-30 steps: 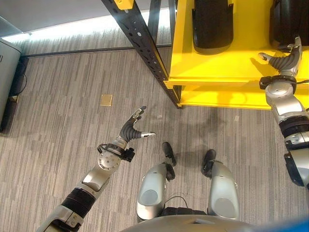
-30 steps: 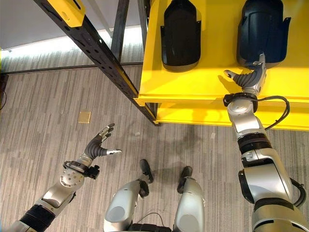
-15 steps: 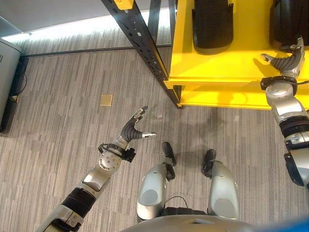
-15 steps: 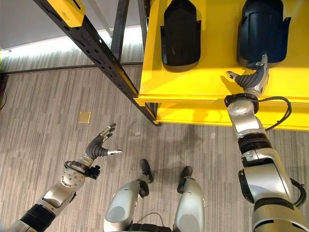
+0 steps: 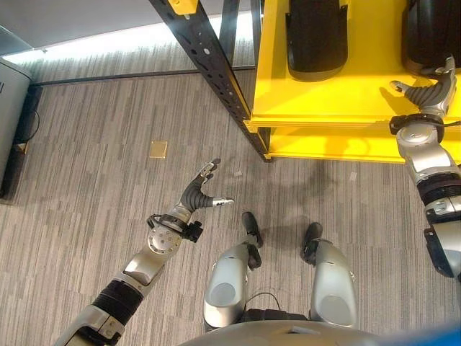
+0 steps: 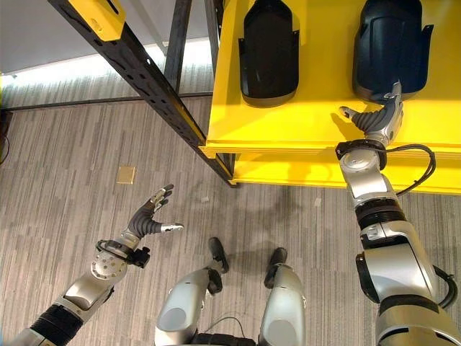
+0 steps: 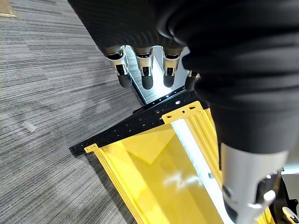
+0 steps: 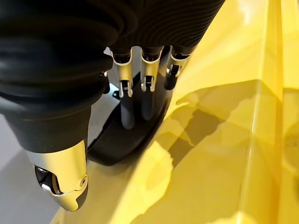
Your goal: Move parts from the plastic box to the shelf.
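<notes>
Black part (image 6: 390,45) on the shelf (image 6: 302,122) meets straight-fingered right hand (image 6: 378,117).

**Room and floor around the work area**

The floor (image 5: 108,144) is covered in grey carpet marked with fine streaks. A small square brass-coloured plate (image 5: 158,149) is set flush into it. A pale strip of light (image 5: 108,40) is seen along the far edge of the carpet, bordered by a dark baseboard line (image 5: 144,74). A grey cabinet (image 5: 11,108) is placed at the left edge, with dark cabling beside it. A black perforated steel beam (image 6: 144,79) is run diagonally across, capped by a yellow bracket (image 6: 101,16).
</notes>
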Robot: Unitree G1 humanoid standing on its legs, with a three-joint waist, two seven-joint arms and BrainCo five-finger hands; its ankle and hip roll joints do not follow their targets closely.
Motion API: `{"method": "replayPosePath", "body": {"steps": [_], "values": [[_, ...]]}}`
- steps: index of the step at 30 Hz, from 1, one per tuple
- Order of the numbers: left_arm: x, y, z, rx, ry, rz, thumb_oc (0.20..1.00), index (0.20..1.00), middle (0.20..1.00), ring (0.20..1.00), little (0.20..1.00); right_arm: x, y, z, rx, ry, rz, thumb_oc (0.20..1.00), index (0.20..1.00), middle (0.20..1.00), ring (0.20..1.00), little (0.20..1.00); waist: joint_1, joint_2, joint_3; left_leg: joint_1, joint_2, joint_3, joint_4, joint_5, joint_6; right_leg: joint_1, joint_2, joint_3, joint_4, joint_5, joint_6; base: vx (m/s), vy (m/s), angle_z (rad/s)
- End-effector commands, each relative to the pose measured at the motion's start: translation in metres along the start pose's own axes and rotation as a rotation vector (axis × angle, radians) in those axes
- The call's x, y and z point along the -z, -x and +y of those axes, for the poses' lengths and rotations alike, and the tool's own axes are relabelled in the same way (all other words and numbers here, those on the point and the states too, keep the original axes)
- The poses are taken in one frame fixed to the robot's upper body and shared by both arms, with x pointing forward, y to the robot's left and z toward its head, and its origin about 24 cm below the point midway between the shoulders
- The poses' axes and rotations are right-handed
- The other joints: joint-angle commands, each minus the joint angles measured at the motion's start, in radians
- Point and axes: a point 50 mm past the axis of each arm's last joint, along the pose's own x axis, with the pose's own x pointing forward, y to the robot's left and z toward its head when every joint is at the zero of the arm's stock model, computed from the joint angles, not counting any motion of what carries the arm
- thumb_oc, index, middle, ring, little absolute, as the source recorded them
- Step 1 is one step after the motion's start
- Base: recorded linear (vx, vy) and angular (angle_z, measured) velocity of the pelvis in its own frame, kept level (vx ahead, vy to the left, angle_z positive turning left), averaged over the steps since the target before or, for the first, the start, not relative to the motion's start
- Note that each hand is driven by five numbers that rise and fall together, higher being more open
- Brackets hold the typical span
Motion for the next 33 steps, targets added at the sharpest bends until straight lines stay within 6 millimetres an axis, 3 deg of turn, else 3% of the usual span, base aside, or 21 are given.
{"method": "replayPosePath", "body": {"steps": [1,33], "values": [[-0.015,0.002,-0.002,0.032,0.018,-0.083,1.0,1.0,1.0,1.0,1.0,-0.044,-0.03,-0.037,0.15,-0.014,-0.134,1.0,1.0,1.0,1.0,1.0,0.001,-0.022,-0.021,0.043,0.069,0.006,0.11,-0.13,-0.081,0.024,-0.003,-0.031,-0.021,-0.044,0.056,0.0,0.0,0.0],[-0.015,0.003,-0.001,0.05,0.008,-0.089,1.0,1.0,1.0,1.0,1.0,-0.05,-0.039,-0.051,0.181,0.049,-0.16,1.0,1.0,1.0,1.0,1.0,0.004,-0.023,-0.02,0.038,0.067,0.008,0.118,-0.14,-0.076,0.011,-0.011,-0.033,-0.002,-0.05,0.056,0.0,0.0,0.0]]}}
